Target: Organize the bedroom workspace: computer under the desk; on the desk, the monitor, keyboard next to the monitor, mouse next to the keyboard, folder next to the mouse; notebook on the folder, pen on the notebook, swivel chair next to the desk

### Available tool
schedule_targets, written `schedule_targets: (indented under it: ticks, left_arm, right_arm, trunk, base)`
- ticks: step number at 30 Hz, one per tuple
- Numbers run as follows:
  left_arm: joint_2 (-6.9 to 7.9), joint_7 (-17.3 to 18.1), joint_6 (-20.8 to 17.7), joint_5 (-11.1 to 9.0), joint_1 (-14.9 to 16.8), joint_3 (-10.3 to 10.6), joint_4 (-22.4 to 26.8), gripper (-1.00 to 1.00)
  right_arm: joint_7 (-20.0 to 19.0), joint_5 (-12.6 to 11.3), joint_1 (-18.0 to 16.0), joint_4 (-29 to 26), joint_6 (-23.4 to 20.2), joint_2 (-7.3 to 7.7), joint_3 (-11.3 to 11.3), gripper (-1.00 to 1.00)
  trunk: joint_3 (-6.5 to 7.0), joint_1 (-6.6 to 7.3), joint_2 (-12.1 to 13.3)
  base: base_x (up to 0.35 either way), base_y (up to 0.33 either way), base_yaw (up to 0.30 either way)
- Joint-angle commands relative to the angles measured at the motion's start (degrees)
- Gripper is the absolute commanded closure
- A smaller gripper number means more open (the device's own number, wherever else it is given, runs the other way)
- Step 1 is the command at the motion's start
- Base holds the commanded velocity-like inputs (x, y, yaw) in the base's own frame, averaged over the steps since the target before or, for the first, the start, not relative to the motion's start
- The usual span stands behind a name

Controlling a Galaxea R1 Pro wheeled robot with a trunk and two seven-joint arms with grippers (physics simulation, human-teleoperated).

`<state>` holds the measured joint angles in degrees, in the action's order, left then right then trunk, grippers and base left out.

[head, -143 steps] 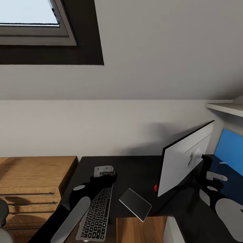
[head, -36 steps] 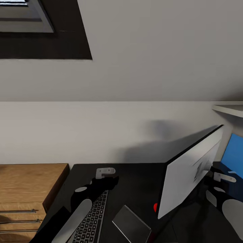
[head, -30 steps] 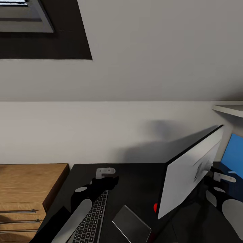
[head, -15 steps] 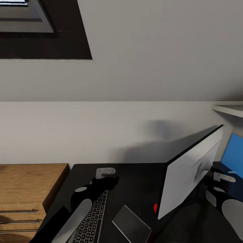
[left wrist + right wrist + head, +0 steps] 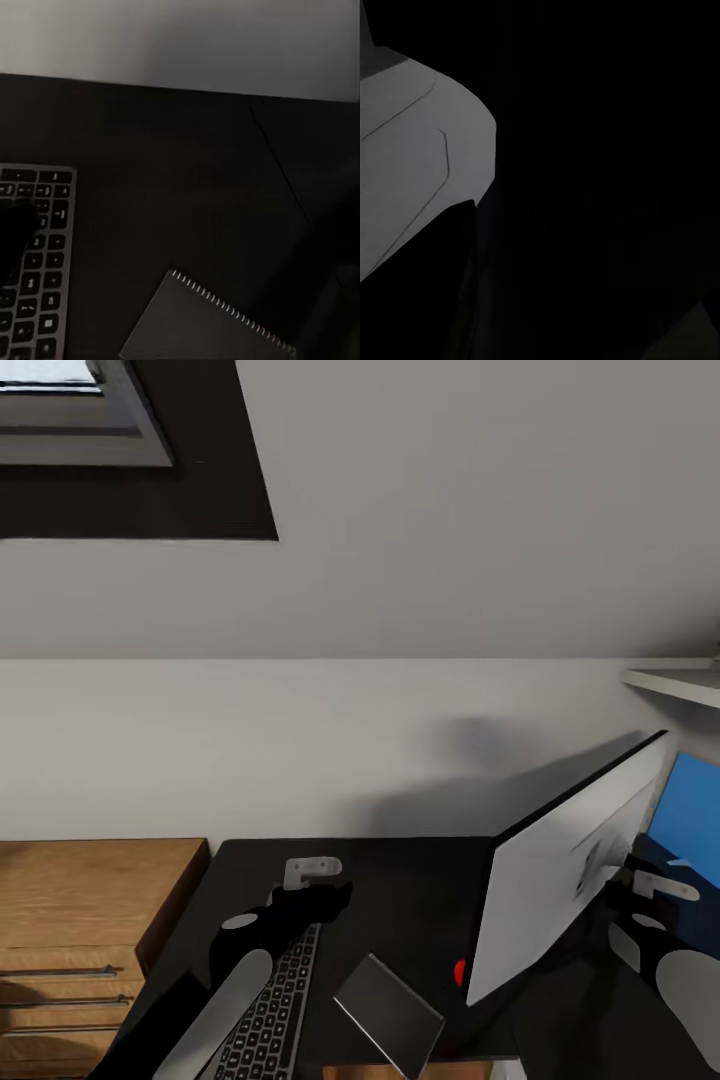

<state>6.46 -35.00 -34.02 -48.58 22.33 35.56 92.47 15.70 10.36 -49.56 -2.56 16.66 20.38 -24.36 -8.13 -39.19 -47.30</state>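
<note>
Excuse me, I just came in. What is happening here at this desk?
A two-armed robot is arranging a black desk. Its left gripper hovers at the far end of the keyboard, which lies on the desk beside a grey spiral notebook. The right gripper is at the back of the monitor, which stands tilted on the desk. A blue folder shows behind the monitor.

Desk [image 5: 400, 890]: stood against wall, w/ wood cabinet [image 5: 90, 900] touching its left end.
Keyboard [image 5: 275, 1010]: lay on desk's left part, near front edge; left arm over its left side.
Notebook [image 5: 390, 1015]: on desk, just right of keyboard, corner past front edge.
Monitor [image 5: 565, 880]: on desk right of notebook, turned at an angle, back toward camera.
Folder [image 5: 690, 820]: behind monitor, far right, partly hidden.
Shelf [image 5: 675, 685]: on wall above folder.
Skylight [image 5: 70, 420]: up left, above cabinet.
</note>
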Motion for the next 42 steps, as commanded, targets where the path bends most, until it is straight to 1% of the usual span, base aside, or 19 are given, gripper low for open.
schedule_targets:
  ticks: [1,10,30,42]
  left_arm:
    - [0.04,-0.6,0.0,-0.6,0.1,0.1,0.1,-1.0]
    - [0.04,-0.6,0.0,-0.6,0.1,0.1,0.1,-1.0]
    - [0.04,-0.6,0.0,-0.6,0.1,0.1,0.1,-1.0]
    - [-0.2,-0.6,0.0,-0.6,0.1,0.3,0.0,-1.0]
  right_arm:
    - [0.2,0.8,-0.1,0.0,0.2,0.01,-0.2,1.0]
    - [0.2,0.8,-0.1,0.1,0.3,-0.15,-0.2,1.0]
    - [0.3,0.8,-0.1,0.1,0.3,-0.43,-0.2,1.0]
    - [0.3,0.8,-0.1,0.1,0.3,-0.43,-0.2,1.0]
  trunk:
    - [-0.09,0.01,-0.1]
    - [-0.09,0.01,-0.1]
    - [-0.09,0.01,-0.1]
    - [-0.09,0.01,-0.1]
  base:
    - [-0.249,0.0,0.0]
    - [-0.233,0.0,0.0]
    - [-0.01,0.0,0.0]
    - [-0.257,0.197,0.0]
